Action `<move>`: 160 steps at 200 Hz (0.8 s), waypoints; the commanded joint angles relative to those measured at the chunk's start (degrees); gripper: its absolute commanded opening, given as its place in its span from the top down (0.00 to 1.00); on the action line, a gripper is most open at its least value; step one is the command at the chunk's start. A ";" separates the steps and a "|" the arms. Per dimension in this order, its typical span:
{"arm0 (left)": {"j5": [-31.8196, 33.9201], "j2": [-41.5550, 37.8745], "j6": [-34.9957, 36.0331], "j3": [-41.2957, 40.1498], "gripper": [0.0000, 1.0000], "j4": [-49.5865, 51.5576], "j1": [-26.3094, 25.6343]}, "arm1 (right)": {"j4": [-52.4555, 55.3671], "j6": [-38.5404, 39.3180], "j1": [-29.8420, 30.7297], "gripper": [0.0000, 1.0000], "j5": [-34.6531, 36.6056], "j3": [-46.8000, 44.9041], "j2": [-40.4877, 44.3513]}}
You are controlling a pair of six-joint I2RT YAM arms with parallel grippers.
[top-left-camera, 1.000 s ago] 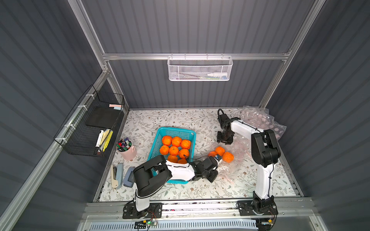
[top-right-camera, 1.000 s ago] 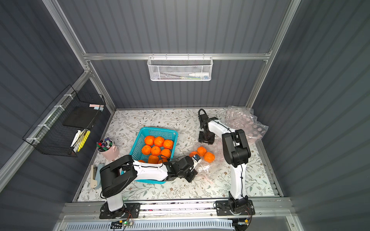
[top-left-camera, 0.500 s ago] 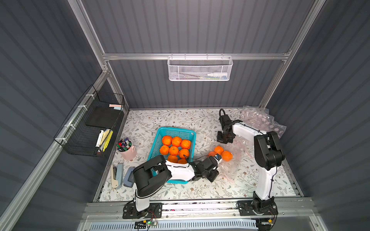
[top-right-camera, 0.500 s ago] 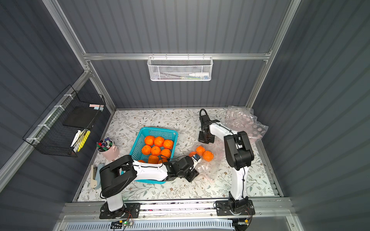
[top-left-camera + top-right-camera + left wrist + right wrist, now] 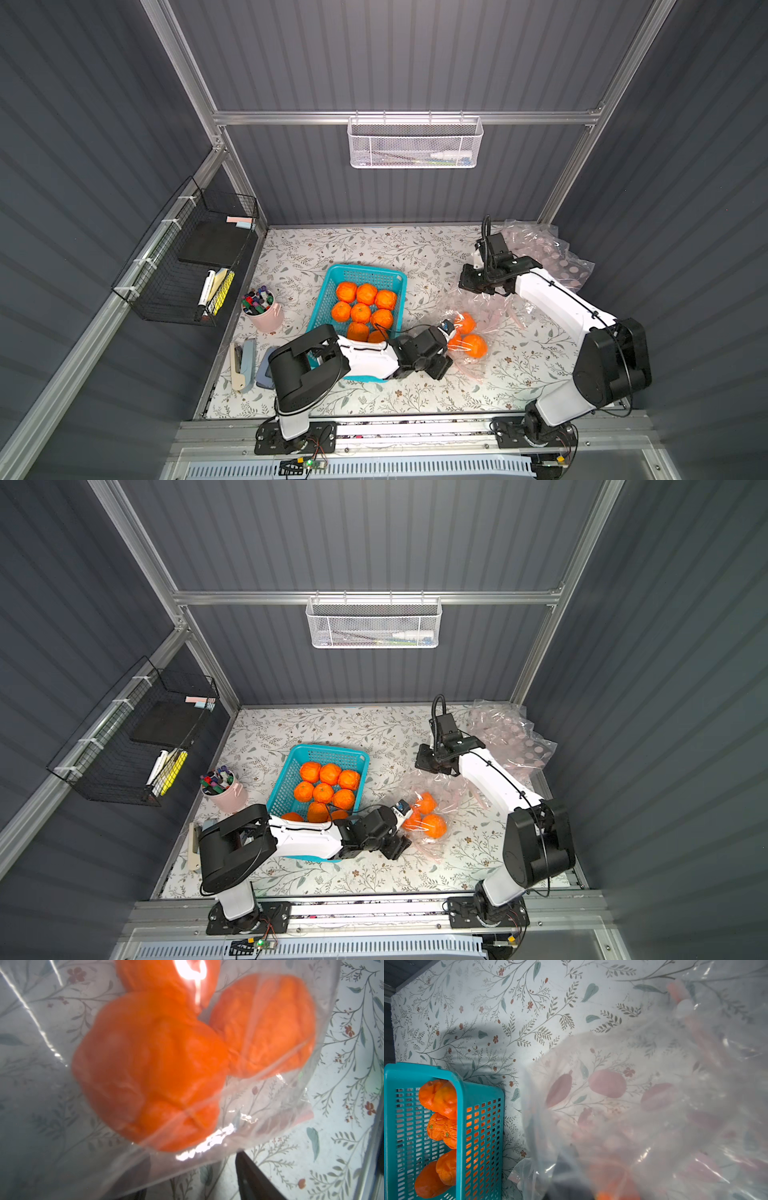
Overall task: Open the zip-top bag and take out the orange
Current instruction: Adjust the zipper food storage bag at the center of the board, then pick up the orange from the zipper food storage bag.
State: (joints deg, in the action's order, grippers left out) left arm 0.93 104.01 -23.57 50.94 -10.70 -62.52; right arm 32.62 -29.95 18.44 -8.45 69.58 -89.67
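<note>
Looking down in both top views, the zip-top bag [image 5: 490,316] lies on the floral desk [image 5: 374,249], between a teal basket [image 5: 332,279] of loose fruit and the right arm. Three oranges [image 5: 474,345] sit inside it, at the end nearest the left claw [image 5: 446,349]. The right claw [image 5: 478,289] is closed, pinching the bag's far edge and holding that film up off the desk. The left claw rests just beside the bagged fruit, jaws apart. A heap of other clear bags [image 5: 540,257] lies in the far corner.

Left wrist view: the oranges [image 5: 153,1068] fill the frame behind clear film. One dark finger [image 5: 251,1178] shows clear of the film. The other is a dim shape behind it. The two are well apart.

Right wrist view: the bag's film [image 5: 643,1105] veils most of the lens, and the grip itself cannot be made out here. The teal basket [image 5: 481,1126] stands beside it.
</note>
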 commanded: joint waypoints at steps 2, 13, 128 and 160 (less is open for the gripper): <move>0.61 1.15 -0.07 -1.81 0.32 7.09 0.30 | 0.73 -0.94 -0.07 1.00 0.38 -0.33 0.19; 0.82 1.31 -0.08 -1.55 0.31 7.44 0.30 | 0.33 -0.89 -0.07 1.00 1.04 -0.88 0.45; 2.08 -0.95 1.19 -2.55 0.28 6.41 0.30 | 1.80 4.66 -0.56 0.76 -8.99 -7.23 3.55; 3.46 -2.21 2.02 -3.16 0.25 6.39 0.30 | -0.42 4.35 0.45 0.89 -14.88 -8.96 -1.67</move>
State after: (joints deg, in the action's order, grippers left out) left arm 2.85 102.85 -22.52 49.89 -10.07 -62.52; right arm 33.89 -25.98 18.06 -16.27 62.85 -87.94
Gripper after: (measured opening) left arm 0.740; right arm 0.137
